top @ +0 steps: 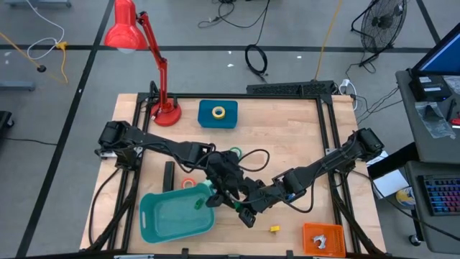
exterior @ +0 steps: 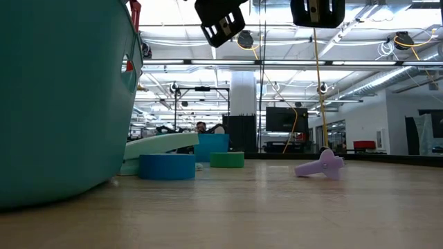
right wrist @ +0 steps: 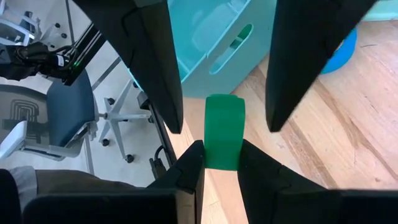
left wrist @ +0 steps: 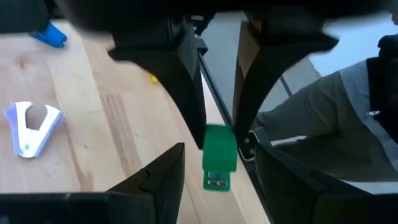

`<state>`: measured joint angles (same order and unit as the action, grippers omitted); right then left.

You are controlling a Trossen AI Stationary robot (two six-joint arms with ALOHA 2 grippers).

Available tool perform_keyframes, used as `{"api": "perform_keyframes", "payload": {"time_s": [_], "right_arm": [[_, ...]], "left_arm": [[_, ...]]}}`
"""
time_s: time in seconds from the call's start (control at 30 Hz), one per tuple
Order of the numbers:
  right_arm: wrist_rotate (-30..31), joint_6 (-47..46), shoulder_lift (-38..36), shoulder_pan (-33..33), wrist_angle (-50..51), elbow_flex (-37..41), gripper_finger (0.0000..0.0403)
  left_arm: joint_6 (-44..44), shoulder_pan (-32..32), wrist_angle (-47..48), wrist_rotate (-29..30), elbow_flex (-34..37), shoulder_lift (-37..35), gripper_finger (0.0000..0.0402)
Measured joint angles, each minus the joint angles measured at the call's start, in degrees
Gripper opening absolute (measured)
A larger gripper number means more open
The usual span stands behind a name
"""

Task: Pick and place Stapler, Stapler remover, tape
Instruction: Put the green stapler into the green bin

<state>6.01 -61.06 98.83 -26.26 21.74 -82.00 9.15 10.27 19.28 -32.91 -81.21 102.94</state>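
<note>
Jaws, right: right gripper [right wrist: 219, 160] has its jaws clamped on a green block [right wrist: 222, 124].
Jaws, left: left gripper [left wrist: 217, 163] has its jaws spread wide on either side of the same block, not touching it.
Cube: small yellow cube [top: 274, 229], right of the bin [top: 159, 224] and nearer the table's front edge.
Bin: teal, at the front left of the table.
Block: held in the air at the bin's right rim, where both arms meet.
Remover: pale purple remover [exterior: 320, 166], on the table right of the bin, well apart from it.
Stapler: black stapler [top: 169, 176], flat on the table just behind the bin's far rim.
Tape: blue roll [exterior: 167, 166] and green roll [exterior: 227, 160] beside the bin; yellow roll [top: 218, 112] on a blue box [top: 231, 120], well behind the bin.
Lamp: red lamp [top: 159, 79], farthest behind the bin.
</note>
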Motion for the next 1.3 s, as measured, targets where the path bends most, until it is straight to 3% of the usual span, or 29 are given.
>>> {"api": "perform_keyframes", "payload": {"time_s": [0.17, 0.53, 0.9, 1.03, 1.3], "right_arm": [[0.19, 0.02, 0.0, 0.0, -0.02, 0.0, 0.0062], [1.28, 0.0, 0.0, 0.11, -0.14, 0.0, 0.0062], [0.74, 0.5, -0.02, 0.17, -1.32, 0.0, 0.0082], [-0.62, 1.52, -0.02, 0.33, -3.42, 0.02, 0.0103], [-4.36, 2.19, -0.17, 0.26, -7.3, -0.04, 0.0111]], "left_arm": [[-0.02, -0.01, -0.14, 0.02, 0.0, -0.02, 0.0188], [-0.44, -0.01, 0.32, -1.02, 0.0, -0.02, 0.0108], [-0.39, -0.14, 1.87, -0.55, 0.0, -0.06, 0.0069], [-0.74, -0.82, 6.86, -1.31, -0.11, -0.81, 0.0069], [-4.96, -1.91, 22.47, 7.29, 0.04, -5.34, 0.0068]]}}
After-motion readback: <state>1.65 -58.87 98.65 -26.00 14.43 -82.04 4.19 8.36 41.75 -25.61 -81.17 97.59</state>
